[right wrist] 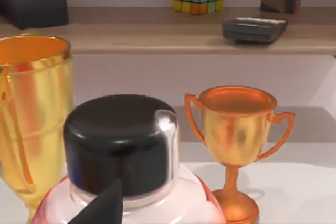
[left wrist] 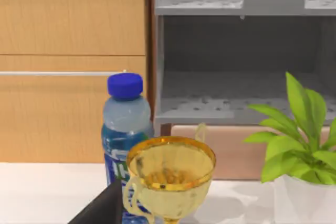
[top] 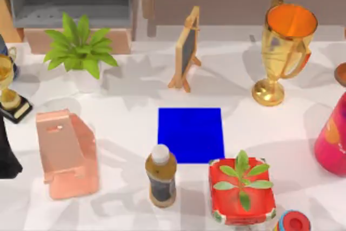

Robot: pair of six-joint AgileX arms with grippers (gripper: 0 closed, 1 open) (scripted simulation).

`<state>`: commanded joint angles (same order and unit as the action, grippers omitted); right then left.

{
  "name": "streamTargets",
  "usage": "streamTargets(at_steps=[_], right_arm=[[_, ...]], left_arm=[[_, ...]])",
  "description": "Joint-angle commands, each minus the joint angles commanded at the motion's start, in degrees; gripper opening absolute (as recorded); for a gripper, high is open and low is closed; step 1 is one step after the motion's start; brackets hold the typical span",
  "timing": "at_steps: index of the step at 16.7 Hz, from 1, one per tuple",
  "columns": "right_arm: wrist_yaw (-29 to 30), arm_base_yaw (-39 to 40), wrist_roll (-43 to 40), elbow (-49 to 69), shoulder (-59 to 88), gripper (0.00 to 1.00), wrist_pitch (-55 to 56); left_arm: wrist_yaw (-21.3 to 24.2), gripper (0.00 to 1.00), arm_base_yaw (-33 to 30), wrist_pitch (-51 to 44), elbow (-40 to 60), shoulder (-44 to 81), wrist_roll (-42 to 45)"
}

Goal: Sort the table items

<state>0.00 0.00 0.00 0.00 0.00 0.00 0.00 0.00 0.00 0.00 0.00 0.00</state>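
White table w/ blue mat (top: 190, 134) at centre; brown bottle (top: 161, 176) just left of it, red planter box (top: 241, 190) at its right corner, pink stand (top: 66, 152) far left.

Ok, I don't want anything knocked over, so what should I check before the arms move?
1. Blue mat bare: ok.
2. Pink stand unoccupied: ok.
3. Brown bottle upright by the mat's near corner: ok.
4. Red plant pot off the mat: cannot tell, their edges meet.
5. Left arm, at the table's left edge, apart from the small trophy: cannot tell.
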Motion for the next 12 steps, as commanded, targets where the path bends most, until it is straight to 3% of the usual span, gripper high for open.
streamTargets(at_steps=[3, 6, 12], right_arm=[[0.0, 0.0, 0.0, 0.0, 0.0, 1.0, 0.0], [0.0, 0.0, 0.0, 0.0, 0.0, 1.0, 0.0], [0.0, 0.0, 0.0, 0.0, 0.0, 1.0, 0.0]], left_arm=[[0.1, 1.0, 0.6, -0.6, 0.6, 0.7, 0.7], [0.8, 1.0, 5.0, -5.3, 5.3, 6.2, 5.8], [1.6, 1.0, 19.1, -24.4, 22.2, 32.6, 23.4]])
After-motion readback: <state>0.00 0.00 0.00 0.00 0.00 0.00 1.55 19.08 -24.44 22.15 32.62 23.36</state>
